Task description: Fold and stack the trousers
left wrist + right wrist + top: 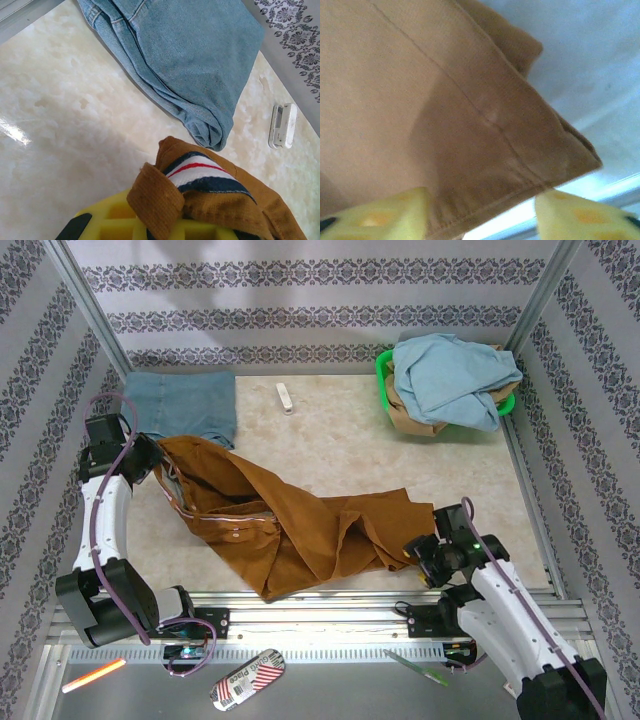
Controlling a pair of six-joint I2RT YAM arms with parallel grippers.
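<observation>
The rust-brown trousers (290, 525) lie crumpled across the table from the left middle to the right front. My left gripper (150, 455) is shut on their waistband, lifted high off the table. In the left wrist view the striped waistband lining (200, 175) bunches over the yellow fingers (110, 220) of that gripper (165, 222). My right gripper (420, 548) is at the leg end near the front edge. In the right wrist view the hem (485, 150) lies between its yellow fingers (385, 215), and the gripper (482, 215) stands open around it.
A folded denim-blue cloth (185, 405) (190, 55) lies at the back left, next to the waistband. A green basket (383, 365) with pale blue cloth (455, 380) stands at the back right. A small white object (285, 398) (282, 125) lies mid-back. The metal rail (320, 605) runs along the front.
</observation>
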